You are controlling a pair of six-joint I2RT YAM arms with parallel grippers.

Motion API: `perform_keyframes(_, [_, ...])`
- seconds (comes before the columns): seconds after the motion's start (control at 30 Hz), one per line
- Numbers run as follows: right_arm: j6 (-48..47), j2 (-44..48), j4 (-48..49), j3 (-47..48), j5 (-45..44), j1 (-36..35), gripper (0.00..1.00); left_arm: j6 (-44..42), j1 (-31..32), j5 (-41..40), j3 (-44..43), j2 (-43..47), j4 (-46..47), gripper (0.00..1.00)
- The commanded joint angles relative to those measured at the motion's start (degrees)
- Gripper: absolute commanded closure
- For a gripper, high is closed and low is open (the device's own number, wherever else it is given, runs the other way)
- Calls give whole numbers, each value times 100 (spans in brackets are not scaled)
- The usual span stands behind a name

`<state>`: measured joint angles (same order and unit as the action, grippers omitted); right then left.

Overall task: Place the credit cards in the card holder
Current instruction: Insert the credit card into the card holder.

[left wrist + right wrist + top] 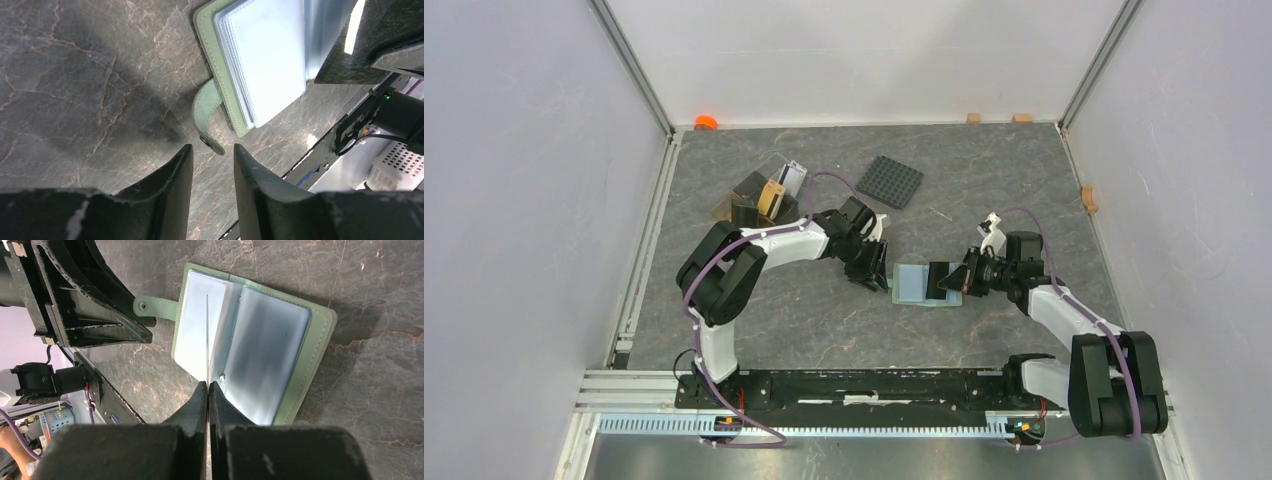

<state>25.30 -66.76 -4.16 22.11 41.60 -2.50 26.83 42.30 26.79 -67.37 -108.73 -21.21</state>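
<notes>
The sage-green card holder [911, 284] lies open on the veined stone table [824, 320], glossy pale-blue sleeves up. At its right edge, the right gripper [207, 390] pinches a thin black card [942, 279]. At its left, the left gripper [212, 160] stands narrowly parted and empty beside the curved strap [206, 107].

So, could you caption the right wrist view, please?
Right gripper, jaws shut on a card, edge-on over the open card holder.

No text or number can be read, though the card holder [270, 355] seems too glary to judge.
</notes>
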Motion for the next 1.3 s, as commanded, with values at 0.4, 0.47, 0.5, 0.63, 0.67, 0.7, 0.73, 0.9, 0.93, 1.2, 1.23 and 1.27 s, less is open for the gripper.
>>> perform_keyframes(0.4, [307,-353,921,-139,63,20,100,47,33,-78,-346,-187,-120,62])
perform_keyframes(0.47, [317,-403,965,-178,53,17,100,56,40,-67,-347,-197,-116,63])
perform_keyframes(0.5, [324,-433,974,-193,47,14,100,55,41,-68,-347,-199,-120,64])
perform_keyframes(0.63, [370,-551,1129,-289,104,21,100,84,48,-59,-347,-227,-119,67])
perform_keyframes(0.67, [391,-575,1166,-314,132,21,100,87,59,-59,-347,-233,-120,67])
perform_keyframes(0.7, [412,-584,1195,-341,144,21,100,91,63,-51,-347,-252,-120,68])
perform_keyframes(0.73, [434,-584,1232,-375,154,17,100,91,72,-50,-354,-262,-120,69])
perform_keyframes(0.9, [734,-528,1483,-543,171,14,100,107,150,-7,-364,-383,-120,74])
perform_keyframes(0.93, [821,-495,1537,-570,173,18,100,104,155,-7,-364,-404,-118,75])
perform_keyframes(1.2, [1215,-51,1575,-542,-65,23,100,73,164,-168,-365,-404,-190,90])
perform_keyframes(1.23, [1252,-13,1576,-532,-101,29,100,73,164,-180,-364,-403,-190,92])
perform_keyframes(1.27, [1285,27,1575,-523,-114,26,100,75,164,-182,-364,-401,-190,93])
